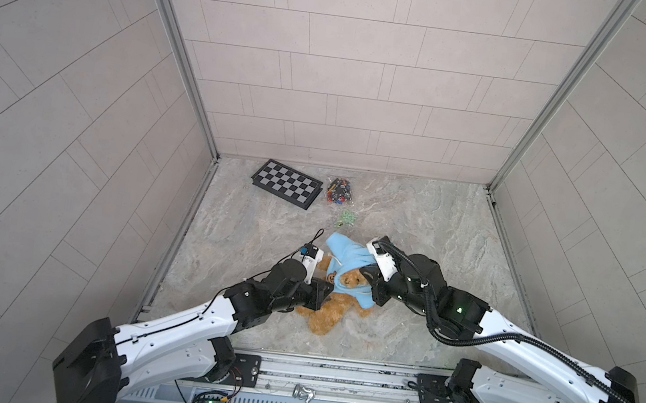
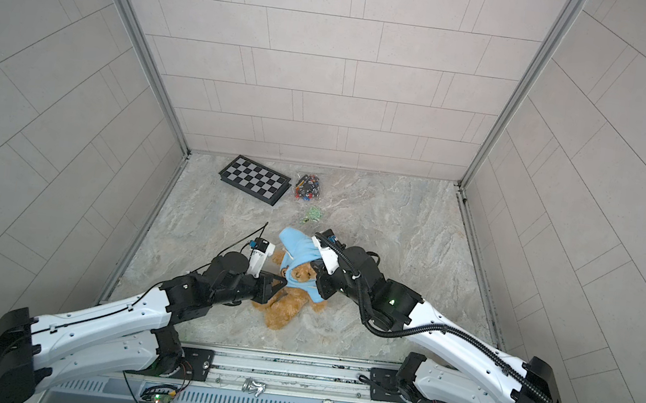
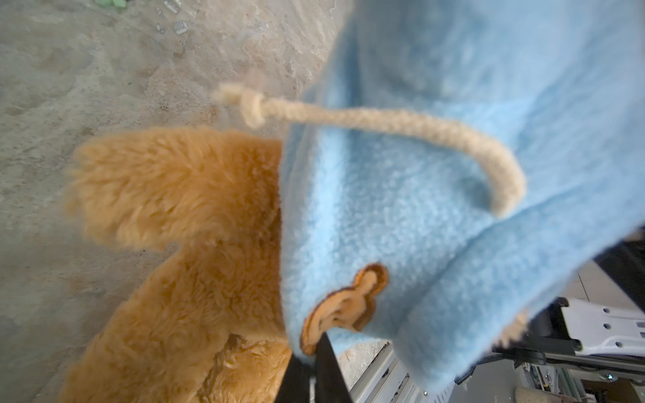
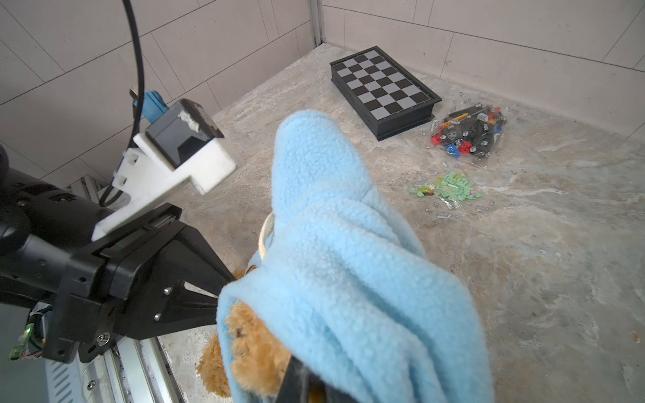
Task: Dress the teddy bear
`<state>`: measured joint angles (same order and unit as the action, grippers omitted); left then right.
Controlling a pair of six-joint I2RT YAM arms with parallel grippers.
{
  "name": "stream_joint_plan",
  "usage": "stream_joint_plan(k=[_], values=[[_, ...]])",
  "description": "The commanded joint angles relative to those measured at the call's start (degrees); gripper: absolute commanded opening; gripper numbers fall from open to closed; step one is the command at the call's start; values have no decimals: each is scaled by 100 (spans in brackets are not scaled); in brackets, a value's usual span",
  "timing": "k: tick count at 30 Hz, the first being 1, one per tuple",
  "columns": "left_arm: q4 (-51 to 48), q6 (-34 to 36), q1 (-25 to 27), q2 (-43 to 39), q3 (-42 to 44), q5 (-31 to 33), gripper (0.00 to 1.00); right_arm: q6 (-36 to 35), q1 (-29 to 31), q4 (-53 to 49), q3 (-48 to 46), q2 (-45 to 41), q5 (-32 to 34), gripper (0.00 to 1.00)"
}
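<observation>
Risk of yanking hoodie (image 1: 348, 251) off bear (image 1: 323, 320) by one-sided pull: right pincer (image 4: 300, 377) clamped on it at 3 o'clock, left pincer (image 3: 312, 352) narrow at 9, hold on hem unclear.

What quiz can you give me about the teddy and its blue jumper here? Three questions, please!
1. True or false: the legs of the teddy bear stick out bare from the hoodie.
2. What lies next to the chessboard? A) a cup B) a bag of colourful bricks C) a book
3. What colour is the hoodie's drawstring?
Key: 1 true; 2 B; 3 cream.
</observation>
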<state>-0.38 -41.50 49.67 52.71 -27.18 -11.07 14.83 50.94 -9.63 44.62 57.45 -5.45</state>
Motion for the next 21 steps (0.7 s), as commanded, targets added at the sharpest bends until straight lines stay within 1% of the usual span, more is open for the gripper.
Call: stream_joint_plan(k=[1,3,6,7,8,9,11,15,18,21], values=[[-347,325,-36,-549,-311,-233,26,-401,-40,504,159,-165,-340,0],[-967,668,-36,-779,-678,-416,37,-690,-35,331,178,-142,-351,0],[-1635,927,-52,-1025,-1020,-587,50,-1017,-31,270,152,-186,-413,0],[-1830,990,-77,-1104,-1127,-620,58,-1157,-19,252,143,-205,-467,0],[-2015,1037,-133,-1166,-1236,-589,63,-1314,1,226,136,-221,-512,0],[-2153,1075,-190,-1198,-1346,-544,66,-1451,27,204,126,-241,-553,0],[-2378,1181,-363,-1159,-1596,-473,68,-1697,87,167,109,-277,-667,0],[-2734,1444,-557,-759,-2033,-157,73,-1894,114,89,126,-278,-914,0],[-2563,1555,-673,-497,-2201,-246,74,-1989,151,-7,167,-230,-1039,0],[-2474,1636,-691,-206,-2409,-293,62,-2075,197,-24,163,-249,-1061,0]])
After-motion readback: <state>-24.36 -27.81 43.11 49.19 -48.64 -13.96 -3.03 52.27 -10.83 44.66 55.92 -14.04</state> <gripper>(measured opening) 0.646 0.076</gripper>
